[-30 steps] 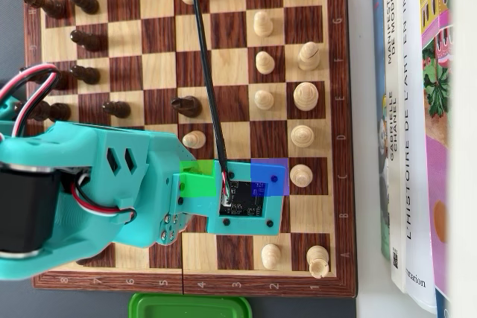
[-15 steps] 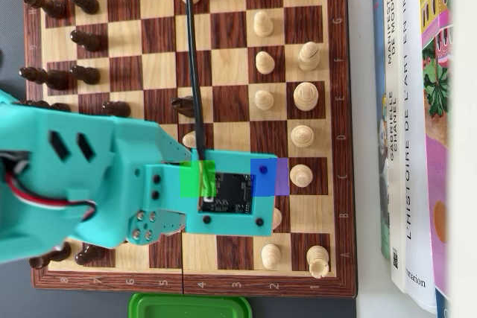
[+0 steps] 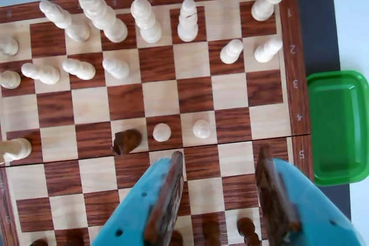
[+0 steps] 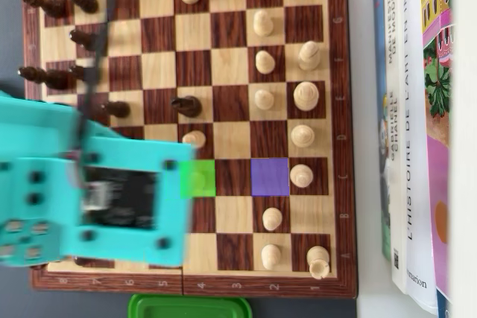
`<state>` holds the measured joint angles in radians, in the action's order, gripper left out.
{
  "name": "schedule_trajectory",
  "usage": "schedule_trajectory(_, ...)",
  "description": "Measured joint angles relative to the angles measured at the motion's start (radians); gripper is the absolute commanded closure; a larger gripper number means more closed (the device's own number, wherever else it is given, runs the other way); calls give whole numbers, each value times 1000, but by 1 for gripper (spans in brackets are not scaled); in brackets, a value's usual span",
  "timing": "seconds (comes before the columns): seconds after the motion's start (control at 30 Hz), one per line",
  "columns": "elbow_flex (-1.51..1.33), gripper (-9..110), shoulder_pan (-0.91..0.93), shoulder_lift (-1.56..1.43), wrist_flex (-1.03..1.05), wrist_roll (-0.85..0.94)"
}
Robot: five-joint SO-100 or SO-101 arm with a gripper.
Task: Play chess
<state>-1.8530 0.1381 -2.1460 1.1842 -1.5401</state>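
In the wrist view my gripper (image 3: pixel 221 155) is open above the wooden chessboard (image 3: pixel 161 97), with bare squares and dark pieces between its teal fingers (image 3: pixel 167 197). Just ahead of it stand a dark pawn (image 3: pixel 127 140) and two white pawns (image 3: pixel 162 132) (image 3: pixel 202 128) in a row. The white pieces (image 3: pixel 144 21) line the far side. In the overhead view the teal arm (image 4: pixel 89 184) covers the board's lower left and hides the jaws. A white pawn (image 4: pixel 197 178) stands on a green-tinted square, and a purple-tinted square (image 4: pixel 270 176) to its right is bare. The dark pieces (image 4: pixel 56 76) sit at the left.
A green tray (image 3: pixel 337 125) lies off the board's right edge in the wrist view and at the bottom edge (image 4: pixel 190 307) in the overhead view. Books (image 4: pixel 417 124) lie along the board's right side in the overhead view. Dark pieces (image 3: pixel 248 231) stand under the gripper.
The arm has drawn back to the left across the board, uncovering the green and purple squares. A white pawn now shows on the green square.
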Motion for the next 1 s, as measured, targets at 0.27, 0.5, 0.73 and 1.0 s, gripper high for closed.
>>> schedule_trajectory(0.27, -155, 86, 0, -232, 2, -40)
schedule_trajectory(0.5, -256, 86, 0, -466, 2, -40)
schedule_trajectory(0.73, -416, 86, -29, -675, -155, -40)
schedule_trajectory(1.0, -627, 86, -37, -854, -416, -40)
